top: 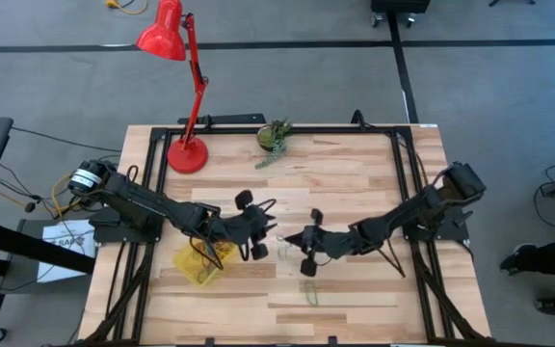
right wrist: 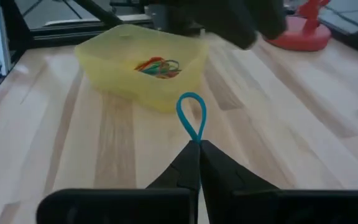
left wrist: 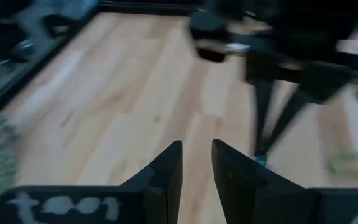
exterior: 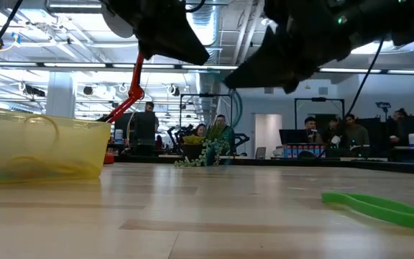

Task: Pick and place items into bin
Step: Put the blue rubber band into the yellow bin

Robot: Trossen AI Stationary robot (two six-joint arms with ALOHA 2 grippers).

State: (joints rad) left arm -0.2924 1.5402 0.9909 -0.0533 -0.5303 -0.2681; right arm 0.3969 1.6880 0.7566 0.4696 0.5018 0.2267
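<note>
Right wrist view shows the right gripper with its jaws pinched tight on a blue band. The band sticks up from the tips as a small loop, up off the table. Just past it sits the yellow bin, with a little pile of red, orange and dark bands inside. A red lamp base stands farther off.

From above, the right gripper is near the middle of the table, close to the bin but not over it. The left gripper is right beside the bin, between it and the right gripper. In its own wrist view the left gripper has its jaws a small way apart, with nothing between them.

A green band lies on the wood closer to the front edge. A small green plant sits at the back, and the red lamp stands at the back left.

In the low view, both arms hang dark above the table, and people sit far behind.
</note>
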